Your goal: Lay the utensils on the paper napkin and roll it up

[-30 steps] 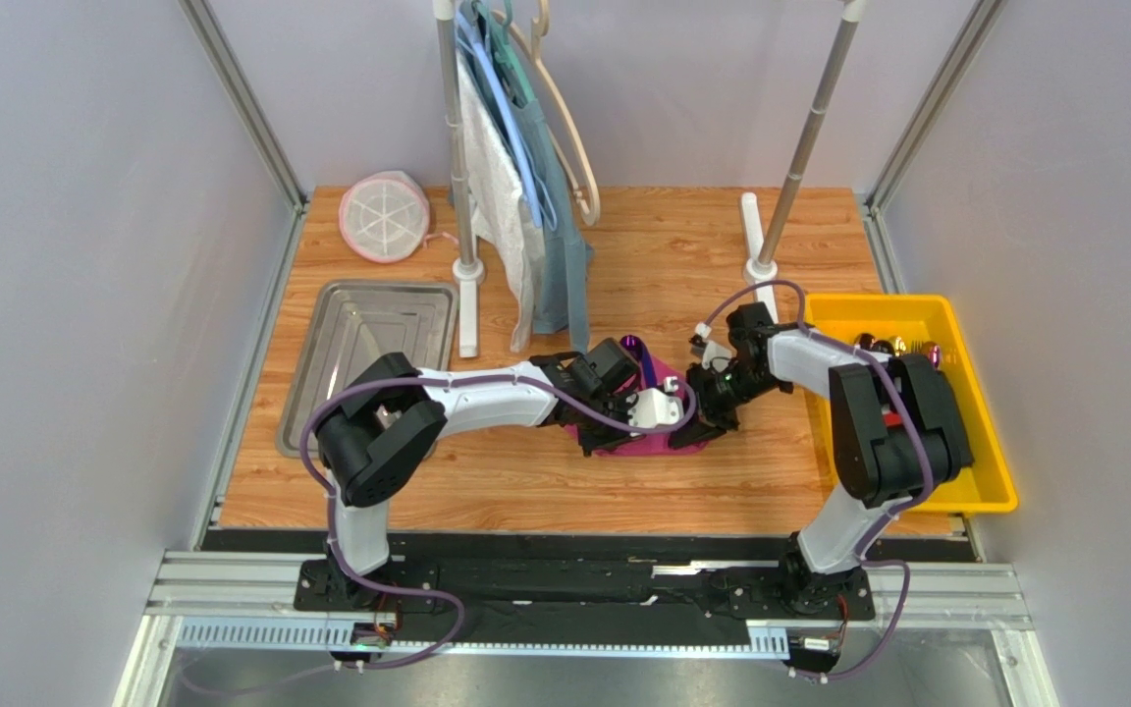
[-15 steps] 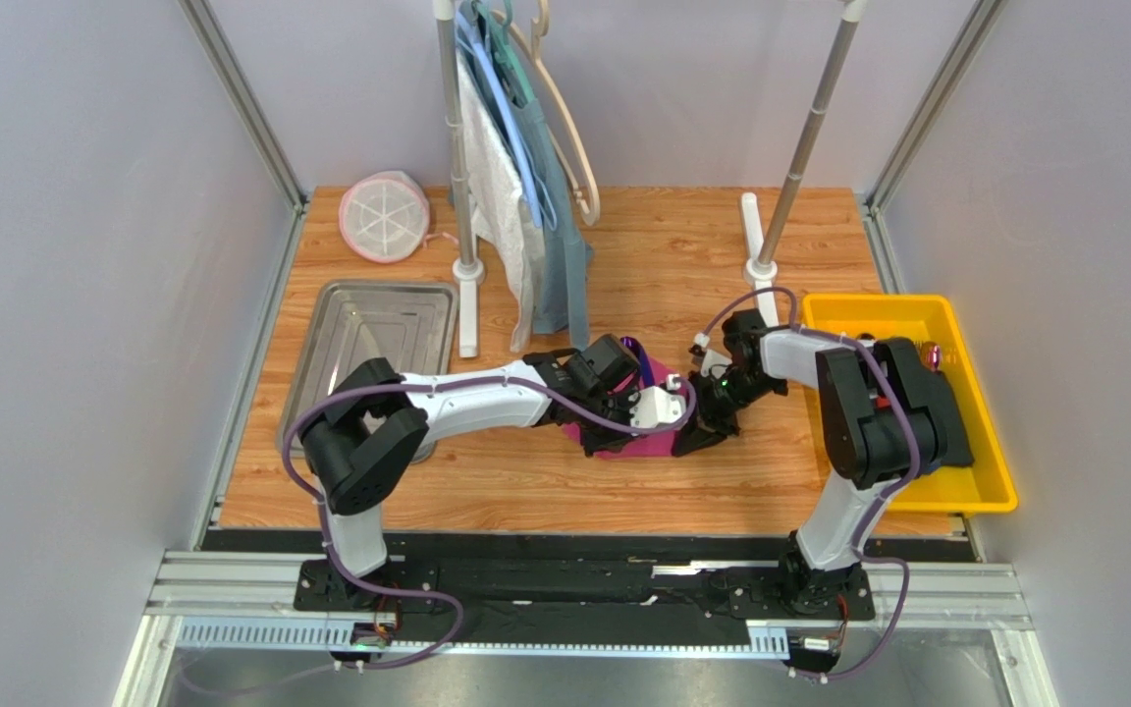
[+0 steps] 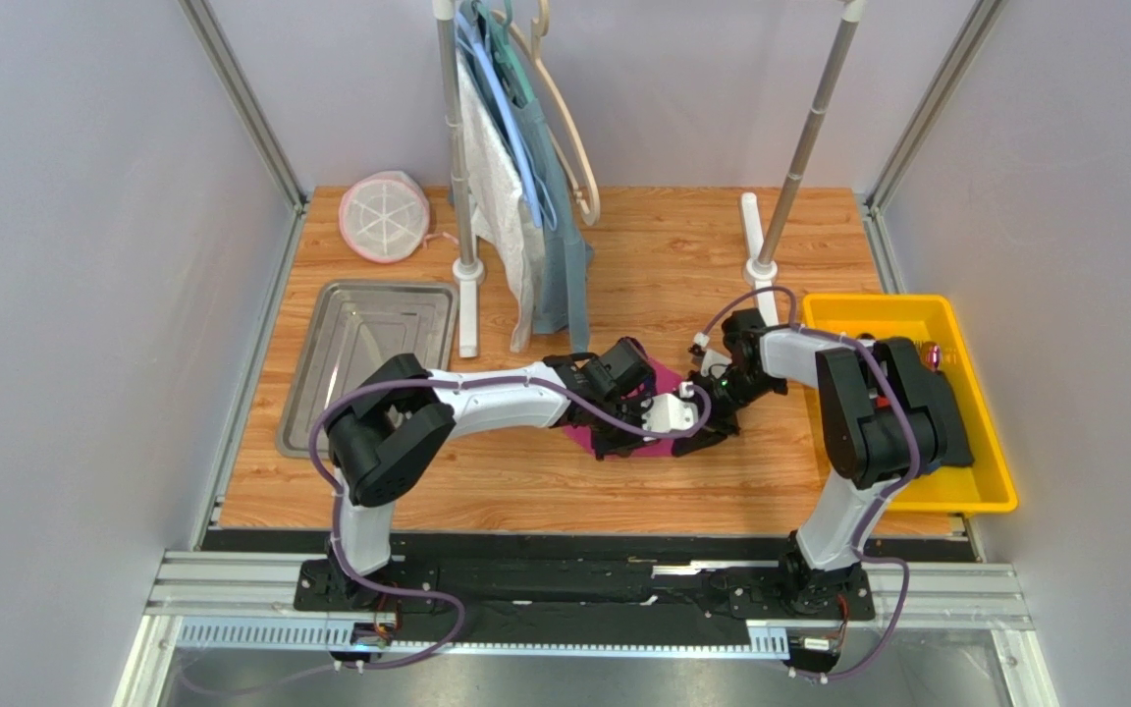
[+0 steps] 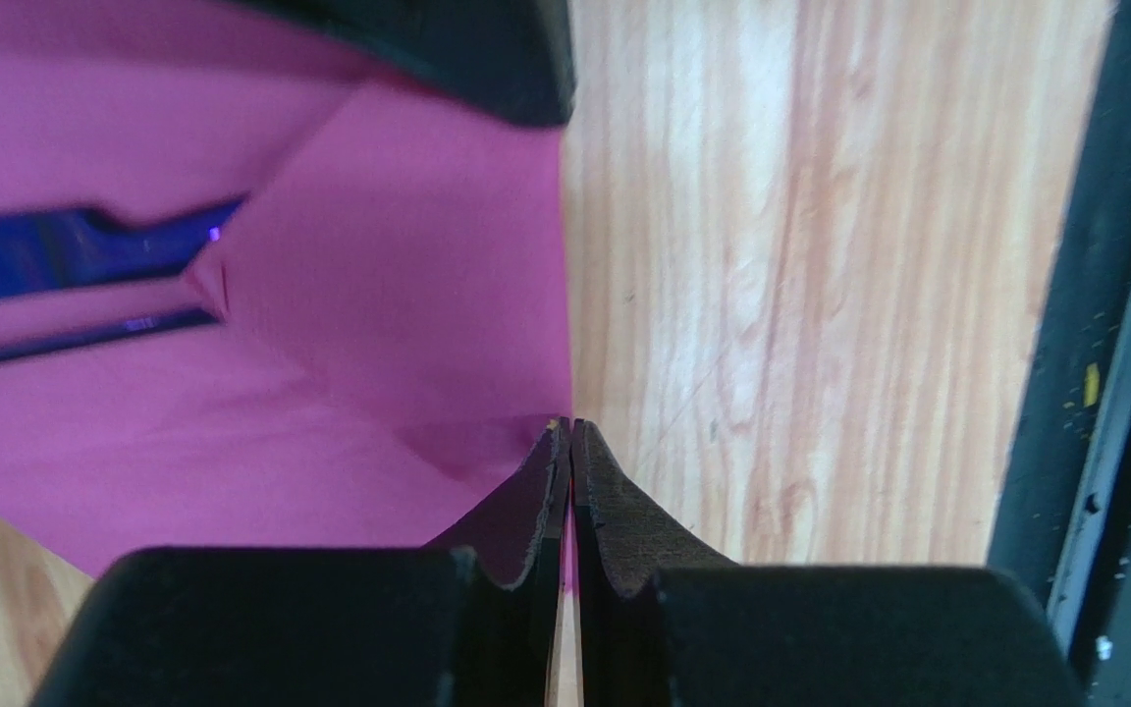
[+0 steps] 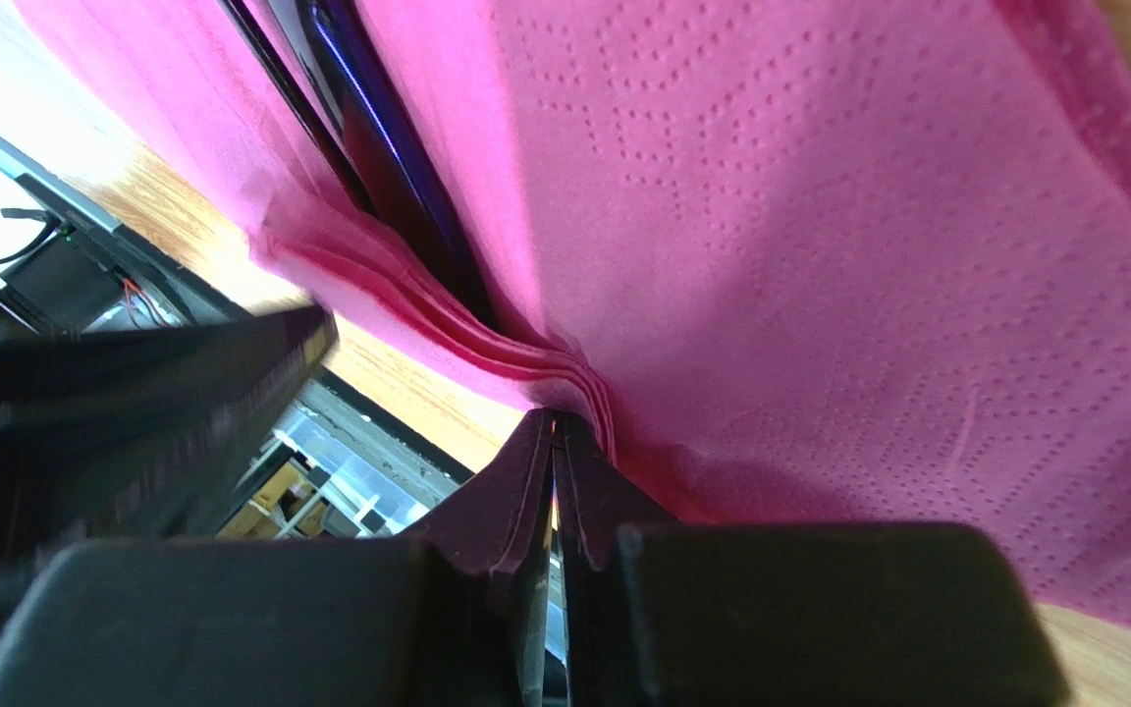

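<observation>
The magenta paper napkin (image 3: 642, 444) lies at the table's middle, mostly hidden under both wrists. In the left wrist view the napkin (image 4: 306, 354) is folded over the dark-purple utensils (image 4: 55, 251), whose handles poke out at the left. My left gripper (image 4: 572, 430) is shut on the napkin's right edge. In the right wrist view the napkin (image 5: 822, 221) wraps over the utensils (image 5: 365, 133). My right gripper (image 5: 555, 424) is shut on its layered folded edge. From above, the left gripper (image 3: 679, 417) and right gripper (image 3: 703, 427) almost touch.
A yellow bin (image 3: 970, 472) at the right holds another purple utensil (image 3: 936, 354). A metal tray (image 3: 365, 354) sits at the left. A rack with hanging garments (image 3: 527, 177), a second pole base (image 3: 759, 265) and a white round mesh item (image 3: 384, 215) stand at the back.
My left gripper has moved right until it meets the right gripper. The napkin has folded further over the utensils. The right arm has drawn in slightly.
</observation>
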